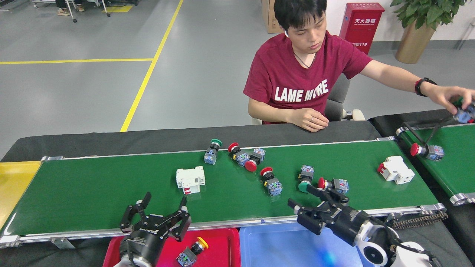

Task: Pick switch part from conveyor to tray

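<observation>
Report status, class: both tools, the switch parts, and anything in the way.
Left tool open, empty, over the conveyor near rail. Right tool open, nearing green-capped switch and red-capped switch. One yellow-capped switch in red tray. Nothing blocking.

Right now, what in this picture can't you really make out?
- Blue tray: head view, front cut off by the bottom edge, right side behind the right pincer.
- Part in the person's hand: blurred, at the right edge.
- Yellow-capped switch in the red tray: markings too small.
</observation>
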